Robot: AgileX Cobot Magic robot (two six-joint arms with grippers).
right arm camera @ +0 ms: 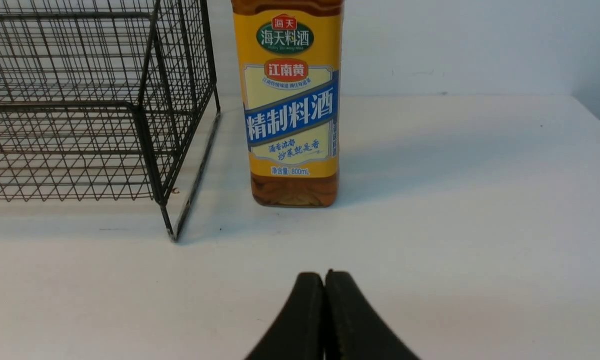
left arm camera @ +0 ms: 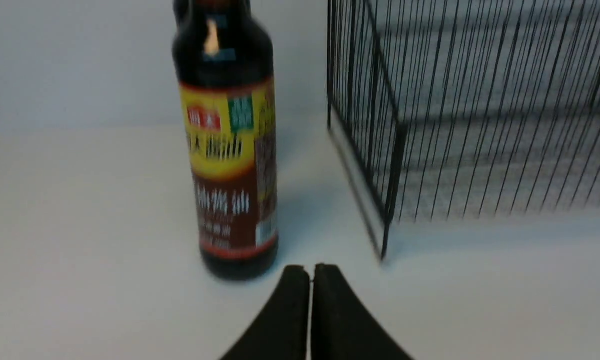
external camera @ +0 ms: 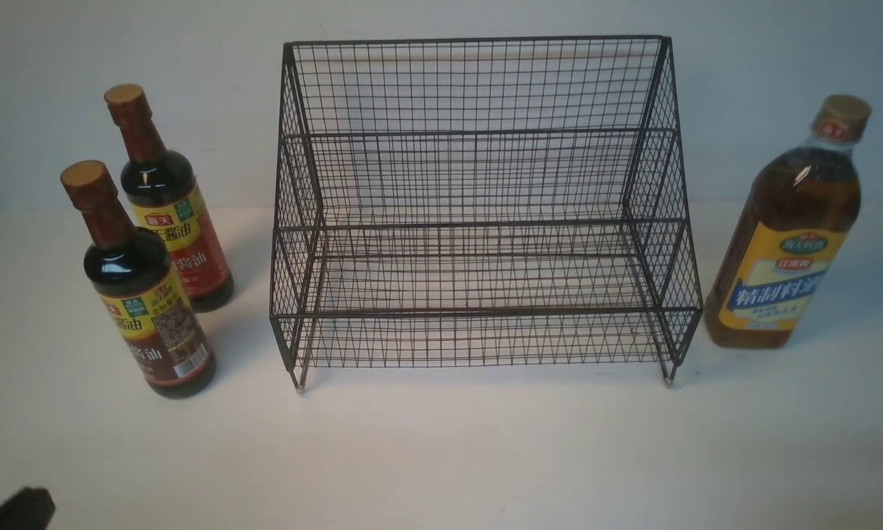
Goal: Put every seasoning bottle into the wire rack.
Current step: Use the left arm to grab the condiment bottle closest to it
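Pinched shut and empty at left end effector (left arm camera: pixel 310 270) and right end effector (right arm camera: pixel 325 277). Just ahead of the left, a soy-sauce bottle (left arm camera: pixel 227 150); ahead of the right, the cooking-wine bottle (right arm camera: pixel 292 100); beside each, the empty wire rack (external camera: pixel 478 315). Could topple a tall bottle if advancing unopened.

A white table (external camera: pixel 485 456) with a smooth matte top runs back to a pale grey-white wall (external camera: pixel 80 44). The two meet in a straight line. Soft light falls evenly and leaves only faint, blurred shadows on the table. The wall has a cool, bluish cast.
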